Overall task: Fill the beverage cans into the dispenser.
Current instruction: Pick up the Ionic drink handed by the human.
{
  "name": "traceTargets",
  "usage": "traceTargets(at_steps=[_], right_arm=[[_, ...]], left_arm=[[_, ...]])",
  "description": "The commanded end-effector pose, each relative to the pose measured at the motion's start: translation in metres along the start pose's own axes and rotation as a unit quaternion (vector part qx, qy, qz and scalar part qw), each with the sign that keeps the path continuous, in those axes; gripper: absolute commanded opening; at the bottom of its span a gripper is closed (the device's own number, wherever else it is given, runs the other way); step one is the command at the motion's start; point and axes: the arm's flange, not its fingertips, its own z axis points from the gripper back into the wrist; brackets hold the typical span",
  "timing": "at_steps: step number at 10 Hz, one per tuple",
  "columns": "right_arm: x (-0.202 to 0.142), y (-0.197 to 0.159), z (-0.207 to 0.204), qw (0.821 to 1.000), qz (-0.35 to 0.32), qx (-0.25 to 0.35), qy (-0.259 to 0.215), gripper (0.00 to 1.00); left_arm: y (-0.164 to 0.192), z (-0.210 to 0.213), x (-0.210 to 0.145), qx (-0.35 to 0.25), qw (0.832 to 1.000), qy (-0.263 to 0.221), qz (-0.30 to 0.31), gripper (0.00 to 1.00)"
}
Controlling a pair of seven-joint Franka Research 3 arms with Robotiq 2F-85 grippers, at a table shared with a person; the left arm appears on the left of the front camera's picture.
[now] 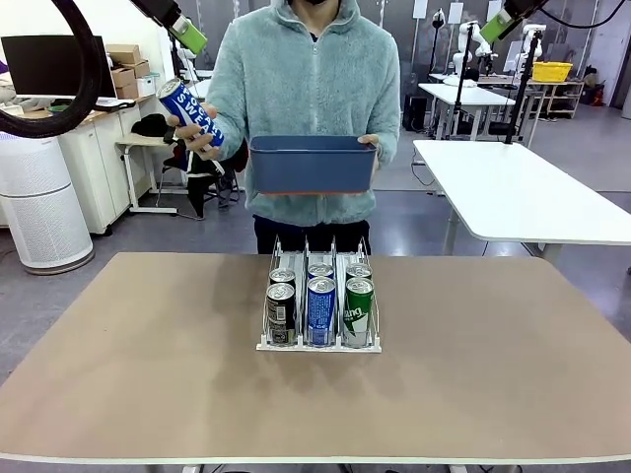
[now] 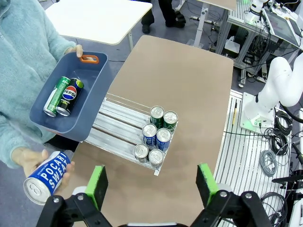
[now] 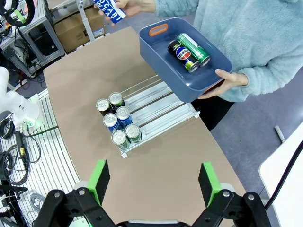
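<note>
Brown tabletop (image 1: 148,335) under both wrists: we note the left fingers (image 2: 98,185) and right fingers (image 3: 100,178) spread wide, holding nothing. Below them the dispenser (image 2: 113,124) sits mid-tabletop, six beverage cans (image 1: 321,307) standing in two rows at its front lip, two per lane. Beyond it the person holds a dark blue bin (image 1: 312,163) with a green can (image 3: 193,46) and a Pepsi can (image 3: 182,53) lying inside, and a Pocari Sweat can (image 1: 190,113) in the other hand (image 1: 200,141).
</note>
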Motion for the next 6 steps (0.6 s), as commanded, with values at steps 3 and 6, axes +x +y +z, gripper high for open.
traceTargets(at_steps=[3, 6], right_arm=[[0.0009, 0.0003, 0.0001, 1.0, -0.004, -0.001, 0.0, 1.0], [0.0009, 0.0003, 0.0001, 1.0, -0.004, -0.001, 0.0, 1.0]], left_arm=[[-0.0005, -0.0002, -0.0027, -0.002, 1.0, 0.001, 0.001, 1.0], [-0.0005, -0.0002, -0.0027, -0.002, 1.0, 0.001, 0.001, 1.0]])
